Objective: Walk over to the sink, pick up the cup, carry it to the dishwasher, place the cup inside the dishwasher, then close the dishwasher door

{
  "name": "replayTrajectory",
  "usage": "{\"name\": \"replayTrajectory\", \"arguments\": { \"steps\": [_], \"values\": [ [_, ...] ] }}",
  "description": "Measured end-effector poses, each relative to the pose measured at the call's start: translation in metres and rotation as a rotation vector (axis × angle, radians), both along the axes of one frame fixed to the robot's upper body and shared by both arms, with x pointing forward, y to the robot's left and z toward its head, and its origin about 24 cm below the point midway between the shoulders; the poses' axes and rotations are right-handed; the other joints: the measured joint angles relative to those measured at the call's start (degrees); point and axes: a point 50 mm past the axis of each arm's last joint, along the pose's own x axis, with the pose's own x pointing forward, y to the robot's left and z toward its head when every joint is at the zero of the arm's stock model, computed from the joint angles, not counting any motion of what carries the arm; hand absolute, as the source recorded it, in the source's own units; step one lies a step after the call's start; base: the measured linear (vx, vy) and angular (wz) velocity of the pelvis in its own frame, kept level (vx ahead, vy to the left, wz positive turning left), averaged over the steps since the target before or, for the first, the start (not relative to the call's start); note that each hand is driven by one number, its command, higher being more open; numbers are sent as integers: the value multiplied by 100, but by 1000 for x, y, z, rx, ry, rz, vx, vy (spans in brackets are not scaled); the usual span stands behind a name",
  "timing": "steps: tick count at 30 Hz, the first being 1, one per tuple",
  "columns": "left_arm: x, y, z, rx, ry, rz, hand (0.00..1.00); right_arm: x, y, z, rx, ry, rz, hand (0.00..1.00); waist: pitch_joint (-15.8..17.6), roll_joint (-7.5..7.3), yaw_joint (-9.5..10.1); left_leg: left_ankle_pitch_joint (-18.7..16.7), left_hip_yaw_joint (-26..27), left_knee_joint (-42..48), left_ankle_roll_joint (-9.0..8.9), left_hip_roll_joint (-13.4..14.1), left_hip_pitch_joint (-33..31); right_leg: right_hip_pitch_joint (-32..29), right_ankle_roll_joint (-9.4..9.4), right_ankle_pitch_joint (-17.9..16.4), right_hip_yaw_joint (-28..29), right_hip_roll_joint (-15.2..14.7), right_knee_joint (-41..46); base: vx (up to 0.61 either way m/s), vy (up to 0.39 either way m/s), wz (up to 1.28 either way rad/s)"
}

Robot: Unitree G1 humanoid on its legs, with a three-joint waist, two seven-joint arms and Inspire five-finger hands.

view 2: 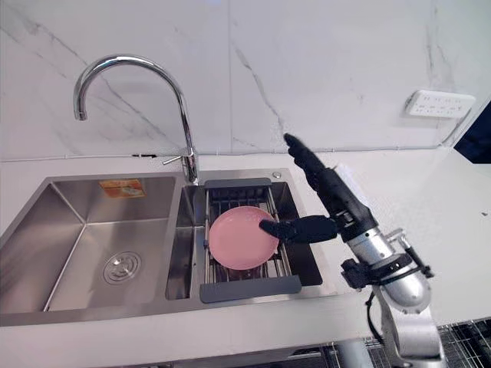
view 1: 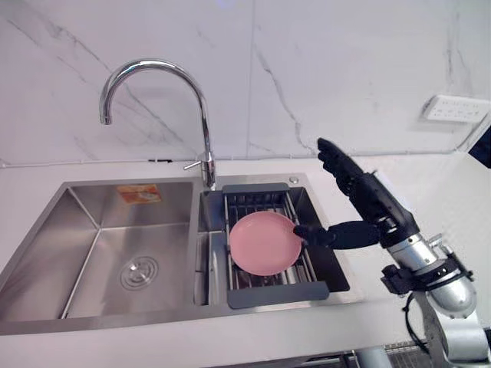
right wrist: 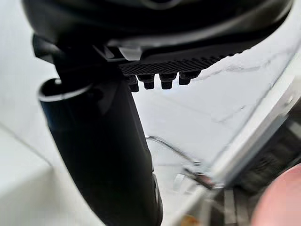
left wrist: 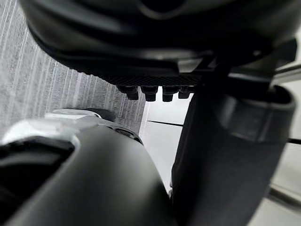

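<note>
Dark right hand, fingers spread straight, hovers at the stainless steel sink's right edge, thumb tip by a round pink dish on a grey rack.

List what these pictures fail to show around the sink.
Pink dish: seen from above in the eye views, depth unreadable; cut off by the right wrist view's edge.
Right hand: its thumb covers the dish's rim, so contact cannot be told.
Sticker in the left basin: print too small.

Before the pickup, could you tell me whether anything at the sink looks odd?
On the rack in the right basin lies a pink plate, not a cup; the open right hand is beside it.
</note>
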Motion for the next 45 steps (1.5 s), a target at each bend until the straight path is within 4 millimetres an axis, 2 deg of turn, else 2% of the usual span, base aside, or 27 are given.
{"name": "replayTrajectory", "arguments": {
  "steps": [5, 10, 13, 18, 20, 24, 32, 37, 41, 45],
  "values": [
    [-2, 7, 1, 13, 26, -18, 100, 4, 0, 12, -357, -60, -32, 100, -37, -92, -57, -1, 42, -41, -3, -3, 59, 18, 18, 9, 33, 7, -3, 5, 39, -4],
    [-3, 10, 1, 16, 50, -29, 100, 4, 7, 11, -603, -44, 18, 100, -62, -127, -83, 1, 103, -82, -6, -11, 104, 19, 11, 3, 43, 5, -3, -8, 34, -5],
    [-3, 12, 2, 20, 62, -44, 100, 5, 13, 6, -667, -7, 68, 100, -62, -127, -115, 3, 117, -98, -10, -11, 110, 15, 12, 4, 43, 5, -3, -4, 21, -2],
    [-2, 12, 2, 22, 70, -45, 100, 6, 26, -6, -733, 25, 138, 100, -65, -126, -133, 11, 134, -131, -21, -14, 115, 1, 44, 60, 46, 6, -3, -2, 13, 0],
    [-2, 12, 1, 28, 77, -64, 100, 9, 30, -8, -760, 22, 147, 100, -71, -126, -124, 35, 135, -198, -46, -17, 134, -2, -16, 15, 32, 4, -6, -5, 33, 3],
    [0, 13, 0, 31, 91, -87, 100, 14, 28, -17, -789, 60, 140, 100, -123, -117, -80, 104, 123, -303, -119, -13, 146, 0, -33, 5, -36, 4, -7, 3, 19, 8],
    [1, 11, -1, 31, 91, -98, 100, 19, 30, -34, -859, 101, 151, 100, -127, -113, 19, 229, 115, -493, -107, -20, 224, 34, -2, 30, -96, 11, -11, -7, 12, 3],
    [1, 9, -1, 26, 89, -99, 100, 19, 35, -36, -844, 82, 167, 100, -133, -119, 17, 324, 41, -586, -116, -23, 228, 33, -24, 10, -160, 11, -11, -36, 12, 7],
    [3, 4, -2, 13, 83, -97, 100, 20, 38, -48, -843, 119, 188, 100, -134, -118, 28, 403, -7, -662, -133, -11, 215, 16, -69, -65, -224, 23, -10, -35, -6, 7],
    [3, 4, -2, 12, 83, -97, 100, 20, 43, -50, -828, 113, 194, 100, -134, -118, 31, 408, -8, -666, -136, -4, 204, 12, -71, -64, -245, 26, -10, -7, 0, 1]
  ]
}}
